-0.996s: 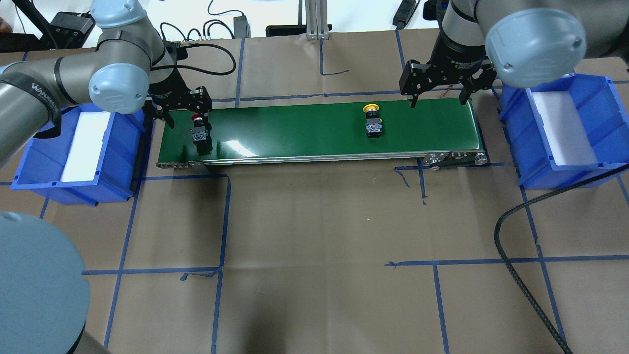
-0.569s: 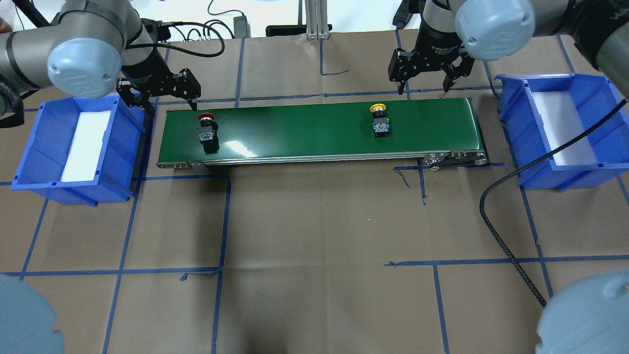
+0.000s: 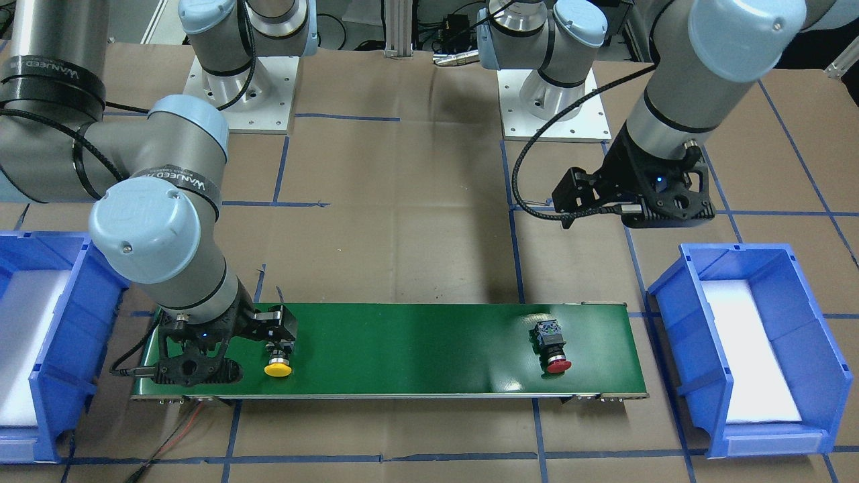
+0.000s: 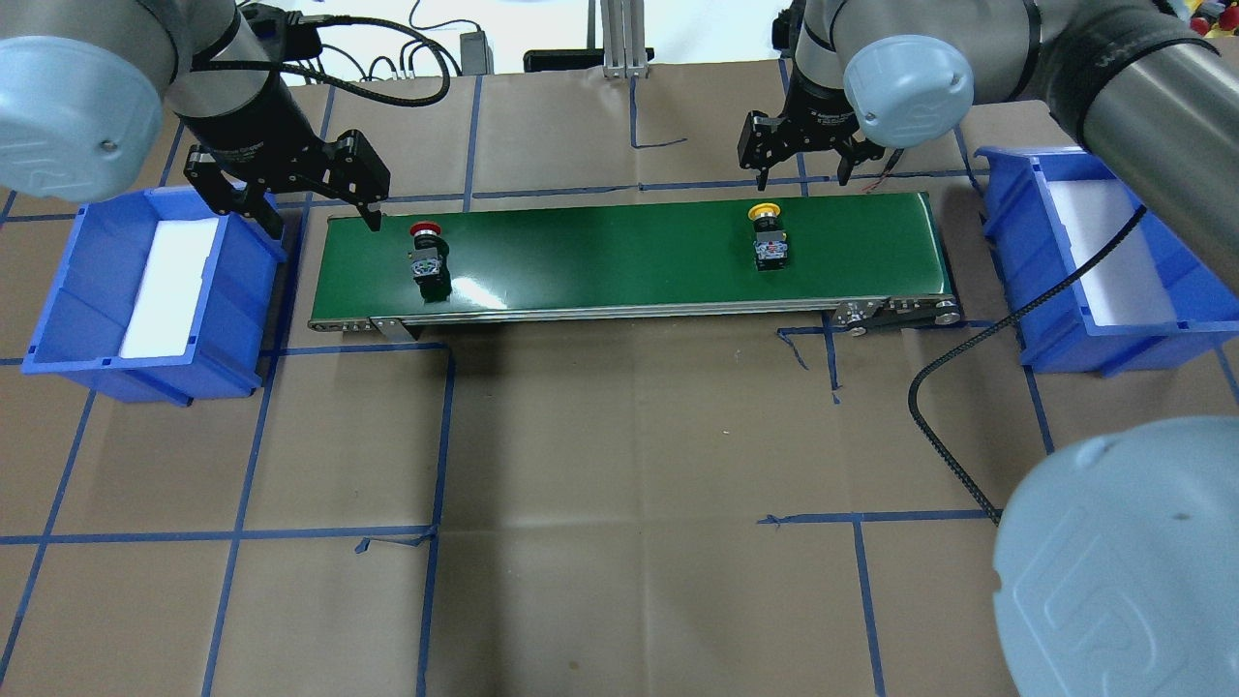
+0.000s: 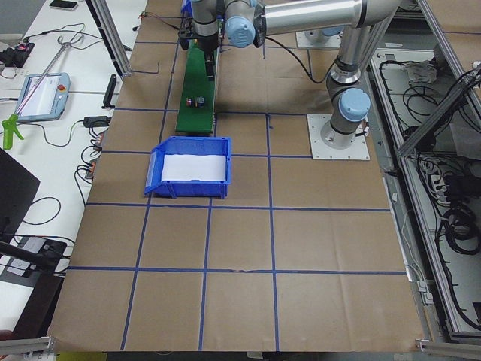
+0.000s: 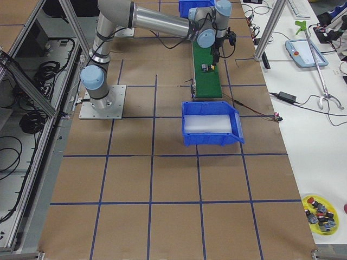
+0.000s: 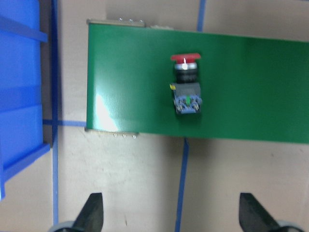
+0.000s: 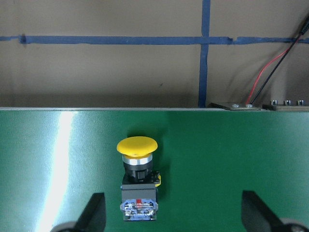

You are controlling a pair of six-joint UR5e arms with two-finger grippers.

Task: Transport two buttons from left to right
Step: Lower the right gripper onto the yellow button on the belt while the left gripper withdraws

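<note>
The red button lies on its side near the left end of the green conveyor belt. The yellow button lies on the belt right of its middle. My left gripper is open and empty, raised over the belt's far left corner, apart from the red button. In the left wrist view the red button lies well ahead of the spread fingertips. My right gripper is open and empty, raised over the belt near the yellow button. In the right wrist view the yellow button lies between and ahead of the fingertips.
A blue bin with a white liner stands off the belt's left end. A second blue bin stands off the right end. A black cable hangs from the right arm over the table. Blue tape lines cross the brown paper.
Both buttons have travelled right along the belt. My left gripper has lifted off the red button and drawn back to the far left. My right gripper has moved left and back.
</note>
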